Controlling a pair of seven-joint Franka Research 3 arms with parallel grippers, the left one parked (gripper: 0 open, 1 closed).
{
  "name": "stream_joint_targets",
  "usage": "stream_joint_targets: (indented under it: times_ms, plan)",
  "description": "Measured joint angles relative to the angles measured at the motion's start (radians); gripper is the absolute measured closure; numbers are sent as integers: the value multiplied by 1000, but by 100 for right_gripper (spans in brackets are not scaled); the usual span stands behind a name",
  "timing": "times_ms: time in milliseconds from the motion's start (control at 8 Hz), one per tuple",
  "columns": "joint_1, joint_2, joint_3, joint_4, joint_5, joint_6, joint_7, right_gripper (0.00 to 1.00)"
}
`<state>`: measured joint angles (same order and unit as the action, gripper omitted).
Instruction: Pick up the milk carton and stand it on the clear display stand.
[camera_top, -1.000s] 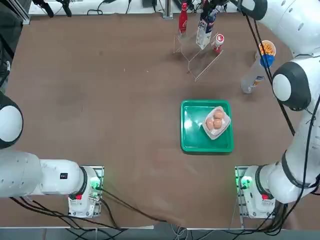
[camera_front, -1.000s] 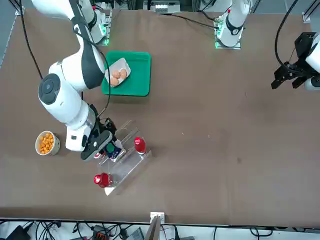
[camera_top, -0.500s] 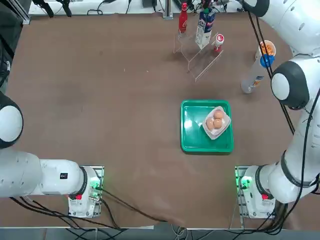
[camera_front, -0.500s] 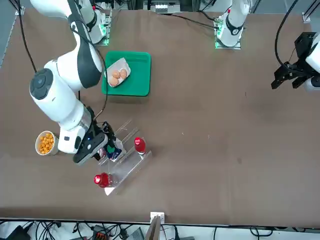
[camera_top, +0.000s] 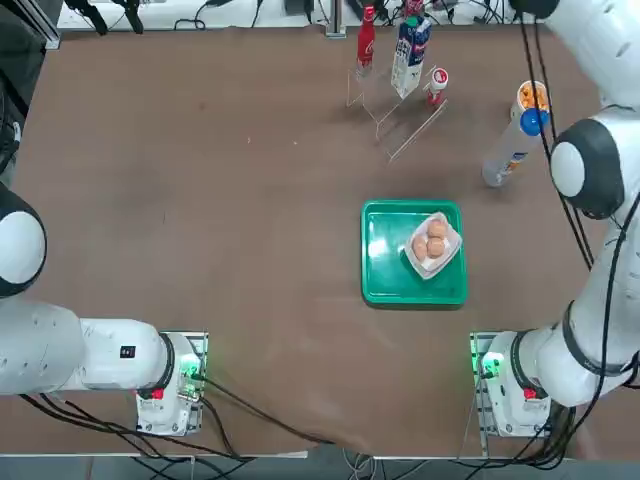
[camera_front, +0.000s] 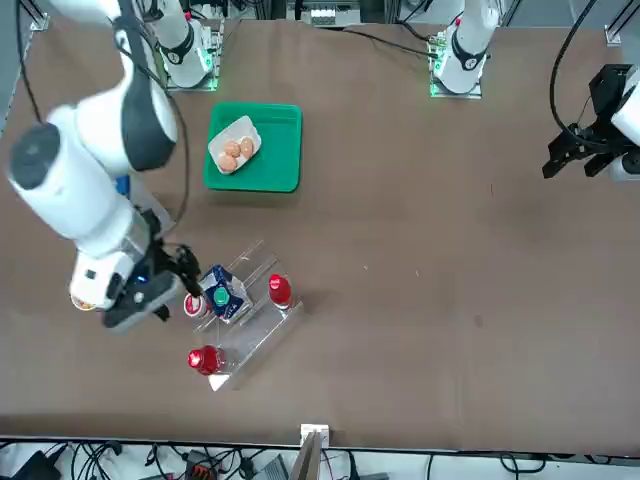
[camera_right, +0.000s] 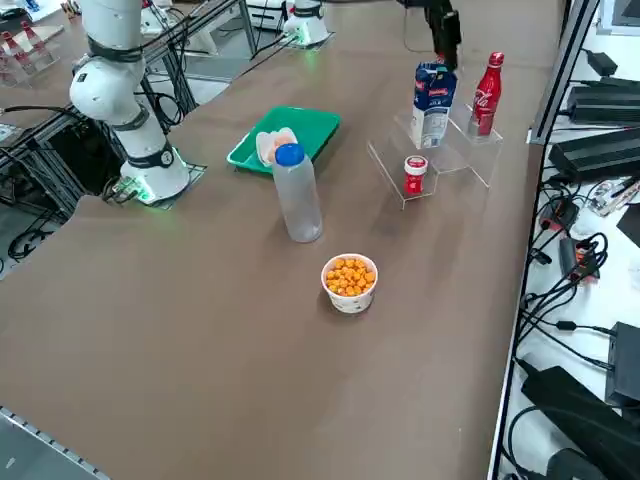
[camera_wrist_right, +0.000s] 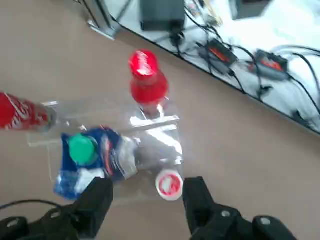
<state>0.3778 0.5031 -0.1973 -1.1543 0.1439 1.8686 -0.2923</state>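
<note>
The milk carton, dark blue over white with a teal-green cap, stands upright on the clear display stand. My right gripper hovers above and beside the carton, apart from it. Its fingers are open with nothing between them.
A red cola bottle and a small red can share the stand. A tall white bottle with a blue cap and a cup of orange snacks stand nearby. A green tray holds eggs.
My right gripper has let go of the carton and drawn back up and away from the stand. The carton stays standing on the stand.
</note>
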Motion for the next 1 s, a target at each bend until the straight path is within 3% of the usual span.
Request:
stream_joint_targets:
  times_ms: [125, 500, 1000]
  plan:
    - [-2, -41, -50, 4, 0, -86, 0, 1]
    - [-6, -143, -189, -9, -18, -330, 60, 0]
    - [-24, -348, -239, -200, -71, -362, 104, 0]
